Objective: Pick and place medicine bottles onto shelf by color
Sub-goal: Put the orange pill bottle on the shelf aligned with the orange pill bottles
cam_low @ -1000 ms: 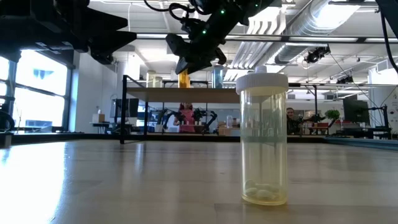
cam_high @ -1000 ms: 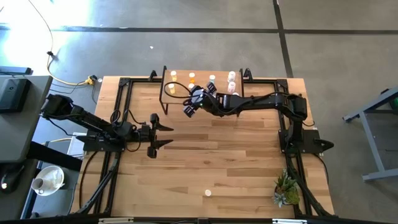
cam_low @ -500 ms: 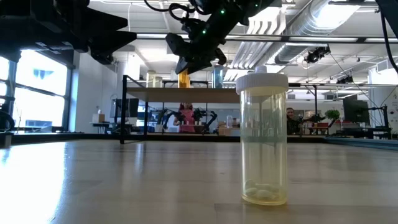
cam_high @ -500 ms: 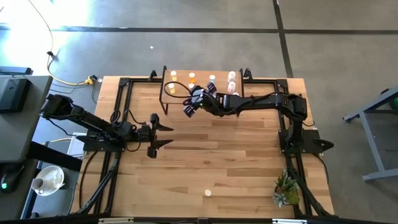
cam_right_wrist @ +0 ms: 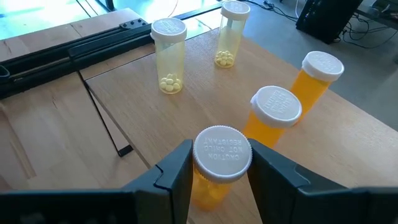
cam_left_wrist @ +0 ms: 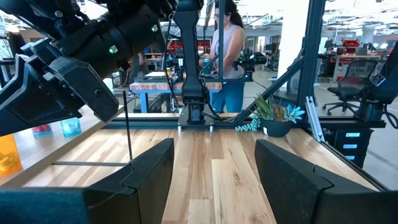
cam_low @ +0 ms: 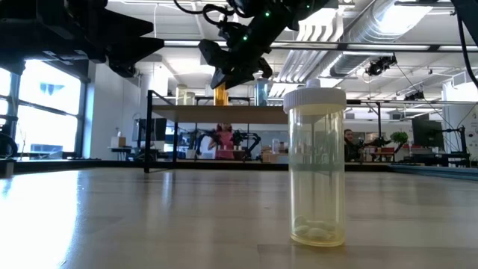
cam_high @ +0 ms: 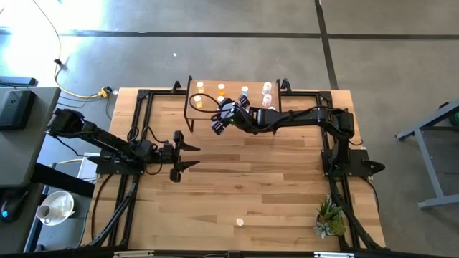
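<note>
Currently right gripper [cam_right_wrist: 214, 171] clamps an orange bottle [cam_right_wrist: 217, 165] over shelf [cam_high: 208, 91]; left gripper [cam_high: 188, 155] idle, fingers apart.

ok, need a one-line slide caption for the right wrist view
Right tool grips an orange bottle by its white cap over the shelf, beside two orange bottles and two yellowish bottles.

Both arms [cam_high: 107, 143] are showing matte black, jointed segments with black cables trailing along them; small green lights are glowing near the right wrist [cam_low: 243, 33], and the fingers [cam_right_wrist: 273, 171] are looking blocky, angular and dark.
</note>
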`<state>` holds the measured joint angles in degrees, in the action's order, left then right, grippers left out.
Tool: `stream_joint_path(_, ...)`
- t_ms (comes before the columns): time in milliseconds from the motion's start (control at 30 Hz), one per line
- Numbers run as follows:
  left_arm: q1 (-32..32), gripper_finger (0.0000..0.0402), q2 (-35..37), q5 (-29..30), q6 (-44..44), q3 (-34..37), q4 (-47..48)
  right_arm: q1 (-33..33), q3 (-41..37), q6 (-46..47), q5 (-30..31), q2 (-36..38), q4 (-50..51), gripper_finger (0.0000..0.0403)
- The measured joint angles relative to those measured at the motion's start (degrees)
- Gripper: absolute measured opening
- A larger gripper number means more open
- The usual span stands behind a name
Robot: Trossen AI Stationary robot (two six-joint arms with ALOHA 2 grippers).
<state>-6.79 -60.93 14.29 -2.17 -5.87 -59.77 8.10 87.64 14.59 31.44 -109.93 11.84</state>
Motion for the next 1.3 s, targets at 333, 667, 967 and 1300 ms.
stream_joint_path(333, 0.0, 0.0216, 0.0, 0.0, 0.0, 0.0, 0.0, 0.0, 0.0, 0.0, -0.1, 0.0, 0.0, 0.0136)
stream_joint_path(667, 0.0, 0.0216, 0.0, 0.0, 0.0, 0.0, 0.0, 0.0, 0.0, 0.9, 0.0, 0.0, 0.0, 0.0136)
stream_joint_path(967, 0.0, 0.0216, 0.0, 0.0, 0.0, 0.0, 0.0, 0.2, 0.0, 0.9, 0.0, 0.0, 0.0, 0.0136)
stream_joint_path(1300, 0.0, 0.0216, 0.0, 0.0, 0.0, 0.0, 0.0, 0.2, 0.0, 1.3, -0.7, 0.0, 0.0, 0.0136)
